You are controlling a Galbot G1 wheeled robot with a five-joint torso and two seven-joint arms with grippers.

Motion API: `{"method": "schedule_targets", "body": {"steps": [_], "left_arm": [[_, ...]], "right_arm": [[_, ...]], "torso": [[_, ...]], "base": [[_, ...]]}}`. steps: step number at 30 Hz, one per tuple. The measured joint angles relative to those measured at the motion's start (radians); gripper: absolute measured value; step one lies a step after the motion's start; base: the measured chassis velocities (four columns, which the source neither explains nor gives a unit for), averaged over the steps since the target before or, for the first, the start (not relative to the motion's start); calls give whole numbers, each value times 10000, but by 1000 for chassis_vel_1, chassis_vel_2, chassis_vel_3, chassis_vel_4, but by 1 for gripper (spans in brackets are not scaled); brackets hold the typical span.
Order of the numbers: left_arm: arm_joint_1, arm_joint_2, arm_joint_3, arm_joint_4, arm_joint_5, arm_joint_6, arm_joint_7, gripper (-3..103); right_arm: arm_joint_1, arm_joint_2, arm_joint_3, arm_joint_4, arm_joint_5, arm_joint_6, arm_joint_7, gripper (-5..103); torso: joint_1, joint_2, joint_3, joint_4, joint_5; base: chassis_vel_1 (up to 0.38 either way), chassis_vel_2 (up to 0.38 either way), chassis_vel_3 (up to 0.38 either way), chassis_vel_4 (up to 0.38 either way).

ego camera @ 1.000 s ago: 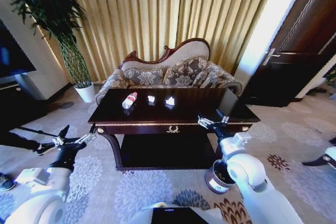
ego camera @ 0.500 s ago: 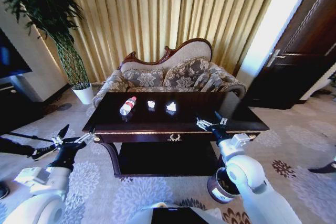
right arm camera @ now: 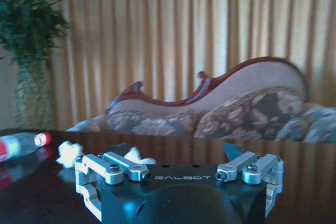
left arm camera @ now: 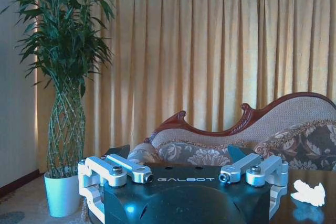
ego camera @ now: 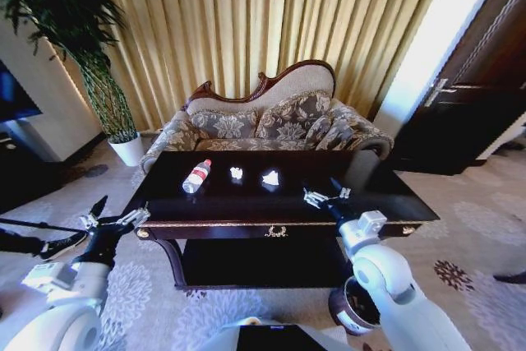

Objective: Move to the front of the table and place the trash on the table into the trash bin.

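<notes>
The dark glossy table [ego camera: 386,203] stands close in front of me. On its far left part lie the trash items: a clear bottle with a red cap [ego camera: 196,177] on its side and two white paper wads [ego camera: 237,173] [ego camera: 270,177]. My right gripper [ego camera: 325,195] hovers open over the table's front right part; its wrist view shows the bottle [right arm camera: 21,144] and the wads [right arm camera: 68,152] [right arm camera: 137,156] beyond the open right gripper [right arm camera: 176,149]. My left gripper [ego camera: 115,218] is open off the table's left front corner, a wad [left arm camera: 310,192] ahead of it. The trash bin [ego camera: 352,311] stands on the floor by the right table leg, partly behind my right arm.
A carved floral sofa [ego camera: 263,117] stands behind the table against gold curtains. A tall plant in a white pot [ego camera: 127,150] is at the back left, a dark door [ego camera: 477,96] at the right. Patterned carpet [ego camera: 148,293] surrounds the table.
The whole view has shifted: the table now sits nearer and lower in the picture. My left arm keeps the same pose, my right gripper has moved a little lower, and the trash lies where it was.
</notes>
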Motion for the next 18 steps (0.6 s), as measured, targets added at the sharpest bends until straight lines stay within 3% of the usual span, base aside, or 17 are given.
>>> {"method": "schedule_targets", "body": {"steps": [8,18], "left_arm": [[89,-49,-97,0,34,-82,30,100],[108,-118,-152,0,61,-89,37,100]], "right_arm": [[1987,-912,-1703,-1570,1012,-331,17,100],[4639,-1180,-3121,-3463,1888,-627,405,100]], "torso": [[-7,2,0,0,2],[-4,1,0,1,1]], "base": [[0,0,0,0],[0,0,0,0]]}}
